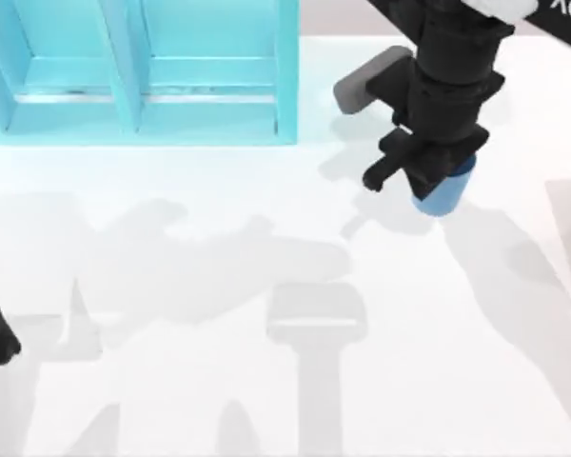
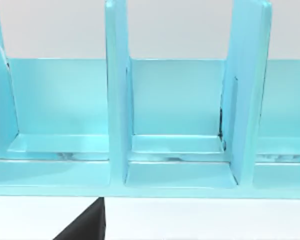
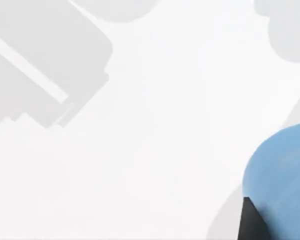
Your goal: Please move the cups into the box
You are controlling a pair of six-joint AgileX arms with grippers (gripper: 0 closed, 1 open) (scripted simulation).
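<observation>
— Where is the blue cup (image 1: pixel 444 193)?

— In the upper right of the top view, to the right of the light-blue box (image 1: pixel 285 86) and well apart from it. It sits directly under the right tool (image 1: pixel 428 181), and the black wrist above covers most of it, so just its lower edge peeks out. Its shadow falls on the white surface (image 1: pixel 266 400) beside it.

— Does the tool have hold of it?

— The right tool looks closed around the cup. In the right wrist view the blue cup (image 3: pixel 282 175) fills the lower right corner with a dark finger (image 3: pixel 250 222) pressed against its side.

— And the box?

— It takes up the upper left of the top view, split by upright dividers into compartments. The left wrist view looks straight into the box (image 2: pixel 180 175).

— The left arm?

— It is parked at the left edge of the top view, low down. I cannot tell how its tool stands.
</observation>
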